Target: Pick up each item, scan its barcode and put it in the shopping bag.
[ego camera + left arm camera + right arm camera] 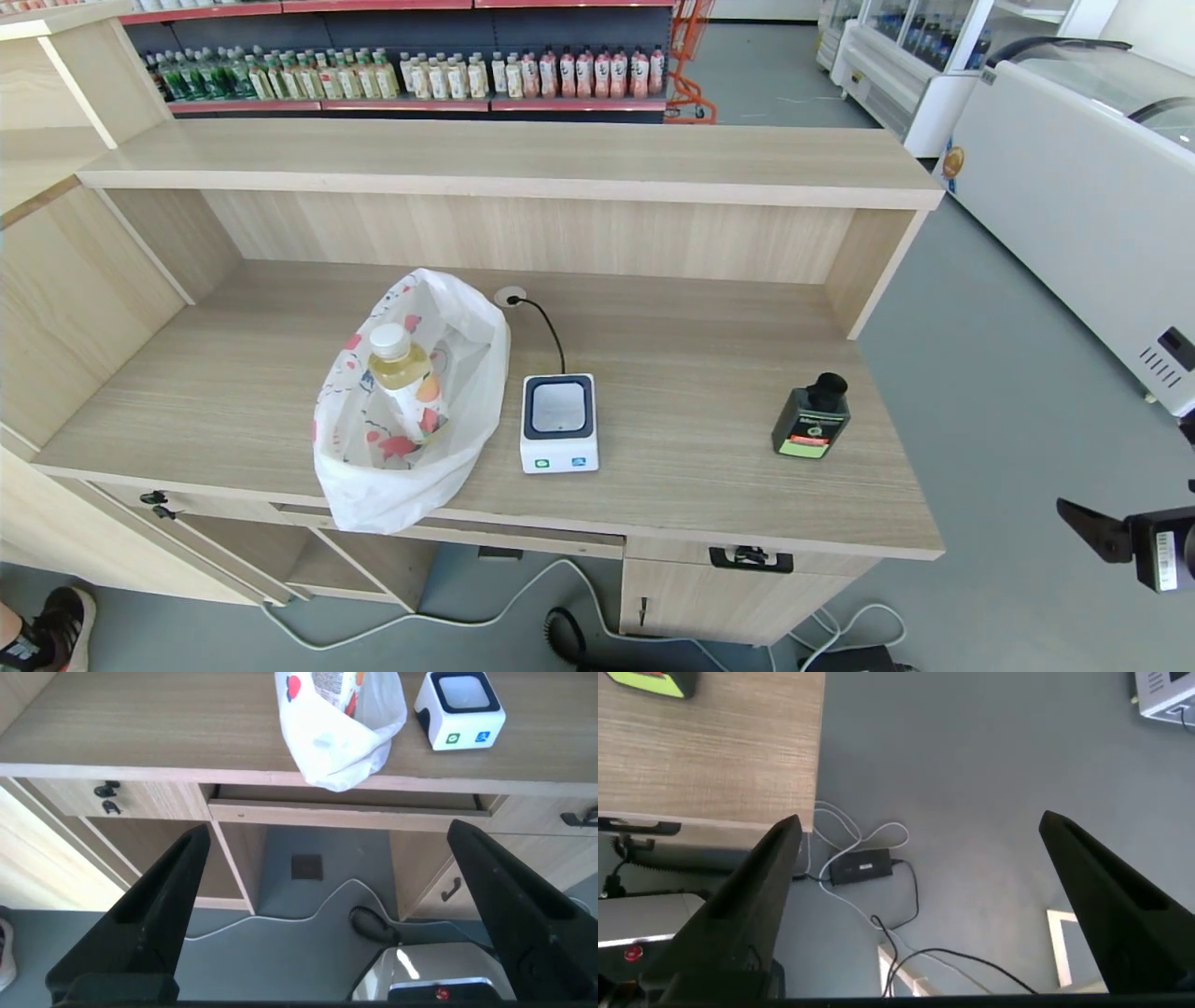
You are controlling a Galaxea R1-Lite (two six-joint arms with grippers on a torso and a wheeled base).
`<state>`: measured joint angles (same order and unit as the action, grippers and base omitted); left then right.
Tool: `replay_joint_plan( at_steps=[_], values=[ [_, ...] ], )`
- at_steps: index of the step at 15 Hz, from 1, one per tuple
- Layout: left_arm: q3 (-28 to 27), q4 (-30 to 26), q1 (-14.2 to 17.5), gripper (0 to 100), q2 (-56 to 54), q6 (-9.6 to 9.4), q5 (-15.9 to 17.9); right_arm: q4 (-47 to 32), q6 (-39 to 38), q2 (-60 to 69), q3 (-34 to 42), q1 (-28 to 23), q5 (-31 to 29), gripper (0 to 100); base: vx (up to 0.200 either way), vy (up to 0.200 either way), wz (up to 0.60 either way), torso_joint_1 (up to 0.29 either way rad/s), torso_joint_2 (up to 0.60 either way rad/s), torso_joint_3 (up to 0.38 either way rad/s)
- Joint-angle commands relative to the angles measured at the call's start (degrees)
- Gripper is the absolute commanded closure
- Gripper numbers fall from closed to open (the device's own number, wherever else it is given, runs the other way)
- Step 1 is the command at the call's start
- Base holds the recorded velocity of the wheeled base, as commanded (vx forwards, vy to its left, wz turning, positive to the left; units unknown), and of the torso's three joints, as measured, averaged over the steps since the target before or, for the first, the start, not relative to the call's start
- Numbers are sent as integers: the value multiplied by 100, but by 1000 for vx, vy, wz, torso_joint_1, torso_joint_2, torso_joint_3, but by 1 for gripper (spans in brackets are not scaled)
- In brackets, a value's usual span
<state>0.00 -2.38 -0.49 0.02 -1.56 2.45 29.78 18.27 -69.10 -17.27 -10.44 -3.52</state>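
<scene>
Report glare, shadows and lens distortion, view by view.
Head view: wide-angle stretch, the counter splays outward at its sides; soft even light, faint shadows; the scanner shows a pale reflecting window. Left wrist view: that window glares white, and the space under the counter is shaded. Right wrist view: evenly lit floor, the open right tool dark against it.

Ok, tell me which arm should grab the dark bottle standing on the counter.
Right. The dark green, black-capped bottle stands at the wooden counter's right end, nearest the open right pincer beside that edge. The open left pincer sits before the white plastic bag, past the white square scanner.
</scene>
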Motion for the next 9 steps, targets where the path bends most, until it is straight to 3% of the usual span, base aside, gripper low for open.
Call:
replay_joint_plan(
  at_steps=[1, 4, 9],
  values=[
    [0, 0, 5, 0, -2, -2, 1, 379, 18, -596, -66, 112, 124, 0, 0, 0, 0, 0, 0, 0],
    [0, 0, 14, 0, -2, -2, 1, 1416, 10, -1378, -30, 419, 238, 0, 0, 0, 0, 0, 0, 0],
    [0, 0, 14, 0, -2, -2, 1, 1434, 45, -1756, -127, 859, 344, 0, 0, 0, 0, 0, 0, 0]
  ],
)
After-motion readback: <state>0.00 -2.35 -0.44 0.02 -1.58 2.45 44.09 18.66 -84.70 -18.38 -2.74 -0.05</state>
